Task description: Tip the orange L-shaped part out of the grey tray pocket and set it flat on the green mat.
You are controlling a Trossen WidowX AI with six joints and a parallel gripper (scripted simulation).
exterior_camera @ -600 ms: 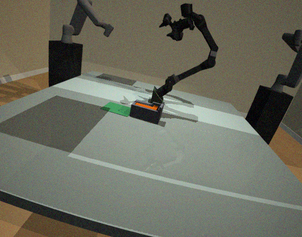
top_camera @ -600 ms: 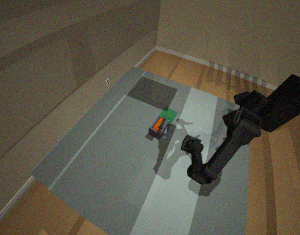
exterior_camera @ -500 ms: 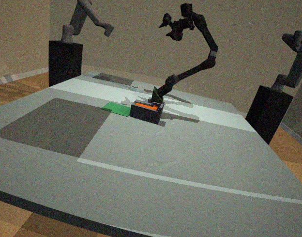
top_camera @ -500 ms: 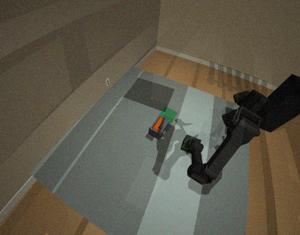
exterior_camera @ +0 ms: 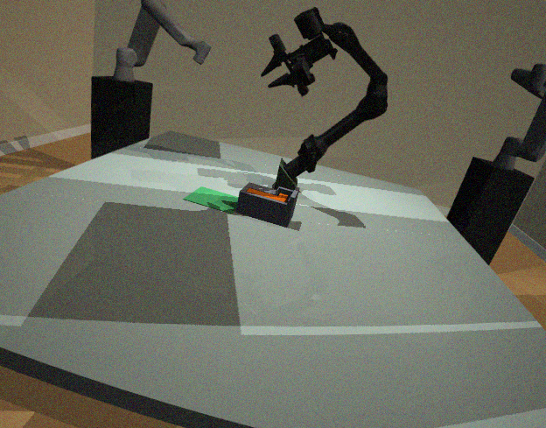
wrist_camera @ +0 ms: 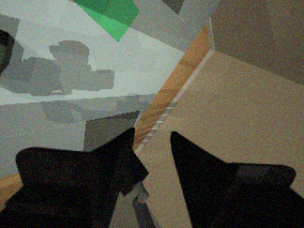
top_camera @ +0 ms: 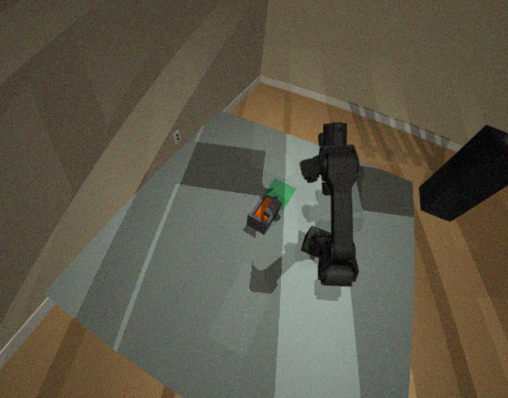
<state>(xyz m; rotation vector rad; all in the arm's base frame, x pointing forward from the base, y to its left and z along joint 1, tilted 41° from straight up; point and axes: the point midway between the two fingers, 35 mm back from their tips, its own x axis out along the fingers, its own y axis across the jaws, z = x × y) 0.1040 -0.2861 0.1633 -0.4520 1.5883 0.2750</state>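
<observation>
The orange L-shaped part (top_camera: 261, 212) (exterior_camera: 259, 192) lies in the pocket of the dark grey tray (top_camera: 256, 224) (exterior_camera: 263, 209); it looks low in the pocket, but its exact tilt is too small to tell. The green mat (top_camera: 282, 187) (exterior_camera: 203, 193) (wrist_camera: 118, 25) lies flat beside the tray, with some shadow on it. My gripper (exterior_camera: 265, 80) (wrist_camera: 153, 133) is partly open and empty, high above the table and well away from the tray. Its fingers point sideways, toward the wall. In the top view its fingertips cannot be made out.
My arm's base (top_camera: 315, 240) (exterior_camera: 286, 175) stands on the table near the tray. Two grey arms on black pedestals (exterior_camera: 121, 114) (exterior_camera: 490, 204) stand beyond the table. One pedestal (top_camera: 469, 177) also shows at the right in the top view. Shadows cross the table.
</observation>
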